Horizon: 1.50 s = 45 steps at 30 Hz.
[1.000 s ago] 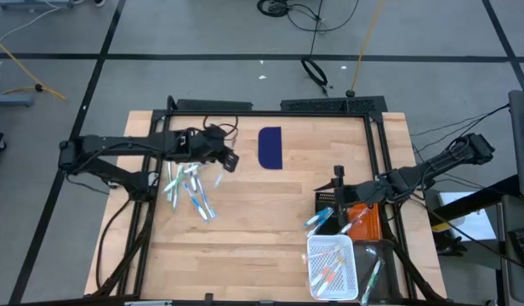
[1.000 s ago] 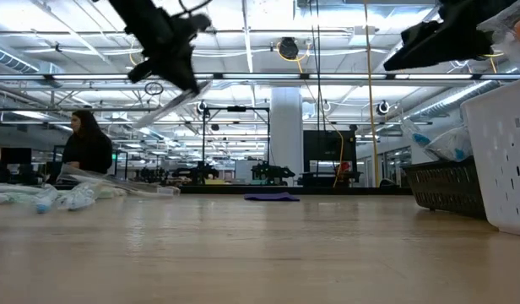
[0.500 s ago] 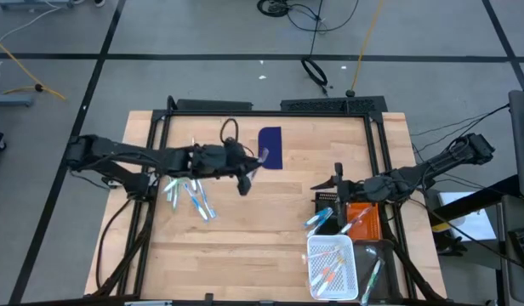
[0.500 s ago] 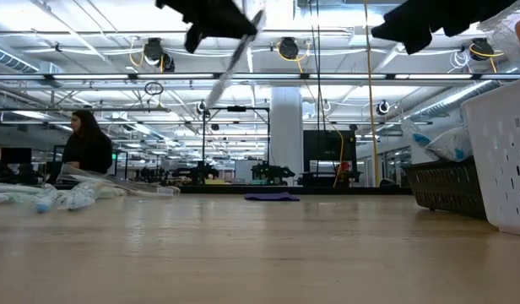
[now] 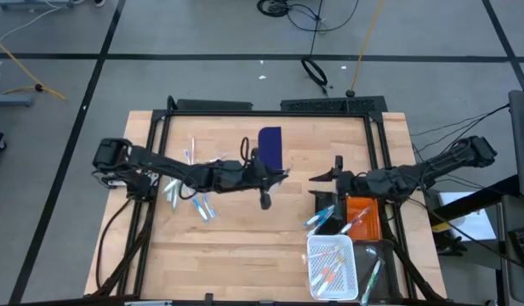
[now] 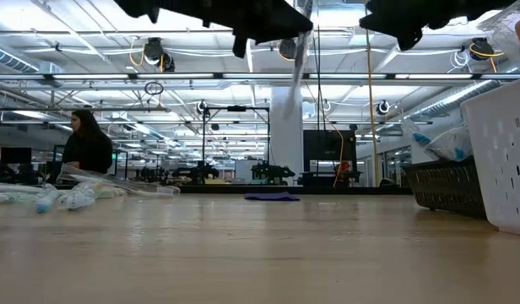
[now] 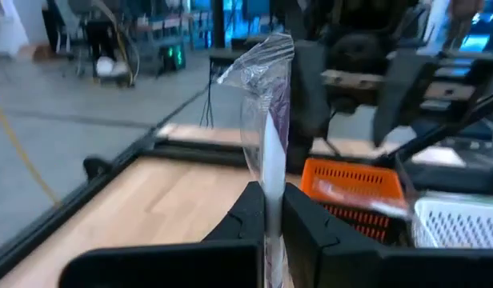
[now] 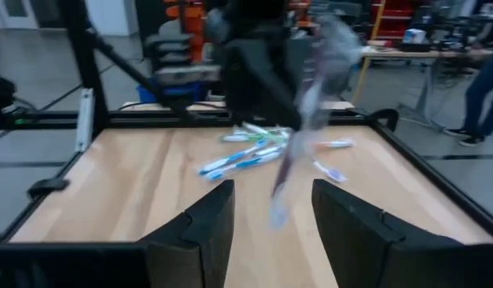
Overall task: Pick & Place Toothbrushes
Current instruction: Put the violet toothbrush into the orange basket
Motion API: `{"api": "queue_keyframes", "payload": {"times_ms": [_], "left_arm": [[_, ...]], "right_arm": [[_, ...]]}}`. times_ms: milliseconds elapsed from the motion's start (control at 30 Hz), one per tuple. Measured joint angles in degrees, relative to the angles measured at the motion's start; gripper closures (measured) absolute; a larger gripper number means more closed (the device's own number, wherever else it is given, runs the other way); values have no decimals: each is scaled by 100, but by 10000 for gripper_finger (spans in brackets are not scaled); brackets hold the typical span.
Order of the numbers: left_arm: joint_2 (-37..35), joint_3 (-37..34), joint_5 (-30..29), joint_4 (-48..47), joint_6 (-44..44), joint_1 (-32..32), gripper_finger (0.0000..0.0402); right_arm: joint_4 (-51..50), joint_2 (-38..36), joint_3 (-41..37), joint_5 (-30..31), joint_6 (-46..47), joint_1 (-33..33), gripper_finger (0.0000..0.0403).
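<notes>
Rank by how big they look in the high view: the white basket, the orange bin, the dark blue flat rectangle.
1. white basket, clearly the largest.
2. orange bin and dark blue rectangle: the bin looks bigger, even though the right arm covers part of the bin.

Grey floor (image 5: 58, 212) w/ dark lines, lit ceiling trusses (image 6: 91, 80), white pillar (image 6: 287, 135).

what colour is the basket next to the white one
Orange basket, beside the white basket; clearest in the high view.
</notes>
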Motion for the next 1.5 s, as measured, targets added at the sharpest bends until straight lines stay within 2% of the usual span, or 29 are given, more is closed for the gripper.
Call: {"api": "queue_keyframes", "payload": {"times_ms": [233,367,500,667,867,1067,1167,1333,1500], "left_arm": [[231,0,29,442,71,-9,381],[229,0,29,490,100,-29,393],[224,0,30,589,94,-32,386],[224,0,32,555,119,-70,393],[224,1,32,546,119,-70,382],[224,0,32,466,124,-70,394],[224,0,32,456,117,-70,383],[224,0,32,422,115,-70,380],[224,0,30,385,97,-68,394]], "right_arm": [[454,203,0,-22,-14,-429,243],[745,455,0,-81,-99,-623,243],[1282,765,0,-580,-151,-854,243],[1772,1081,0,-740,-176,-1103,243],[2651,1458,0,-1556,-111,-1281,243],[3026,1761,0,-1537,-116,-1328,243],[3099,1843,0,-1534,-127,-1330,246],[3232,1884,0,-1537,-129,-1328,287],[3243,1882,0,-1540,-353,-1328,377]]}}
